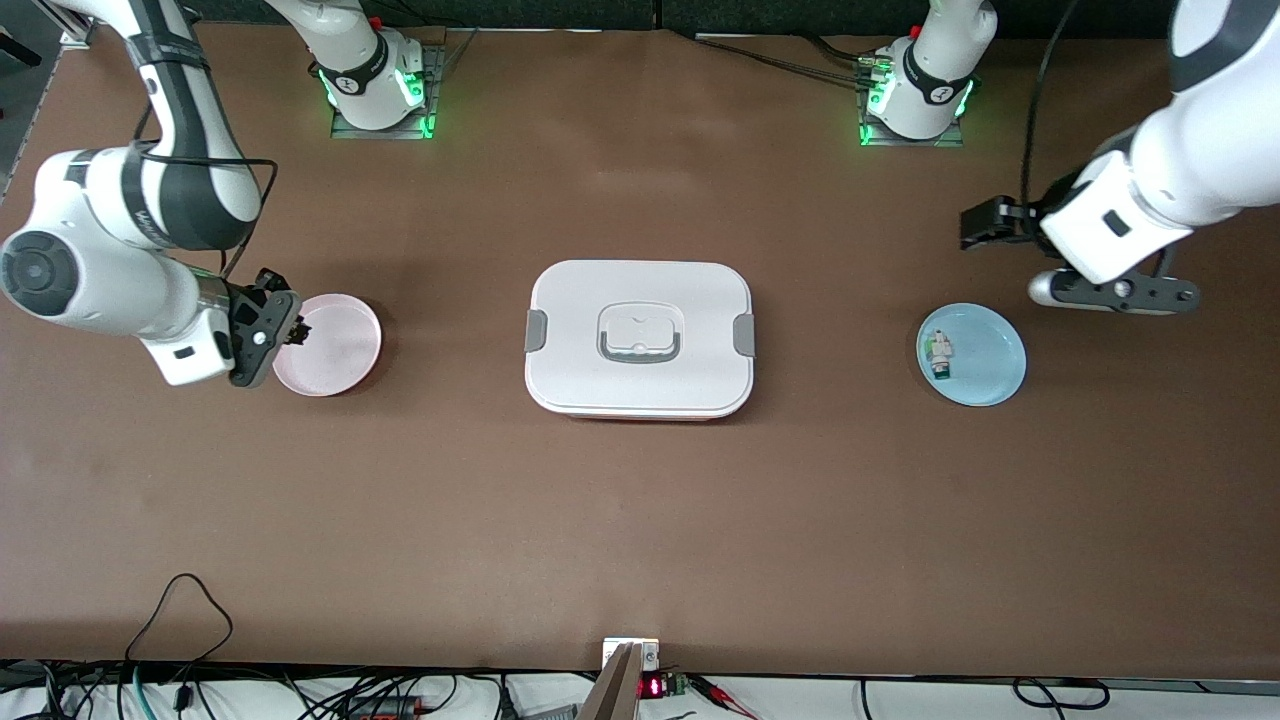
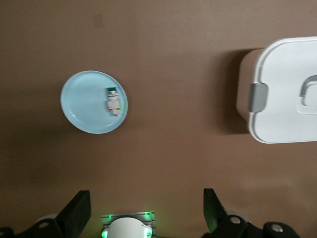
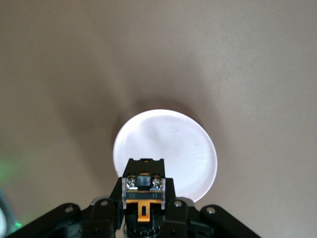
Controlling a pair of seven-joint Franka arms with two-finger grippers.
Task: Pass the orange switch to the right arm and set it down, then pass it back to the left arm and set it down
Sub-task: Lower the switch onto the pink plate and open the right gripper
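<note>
The tiny black-and-orange switch (image 3: 143, 191) is being clamped by the right gripper (image 1: 292, 330) over the round pink plate's (image 1: 345, 350) rim; the left gripper (image 2: 146, 210) is being held wide open, empty, above the brown table's (image 1: 640, 520) left-arm end.

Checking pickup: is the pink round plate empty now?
Empty: the pink round plate shows bare; the right gripper, above it, is shut on the orange switch.

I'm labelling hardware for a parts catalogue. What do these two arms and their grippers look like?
Both arms are glossy white with dark grey joint bands and silver wrist rings; green lights glow at their bases. The left gripper and right gripper are black, two-fingered. Black cables trail along each arm.
</note>
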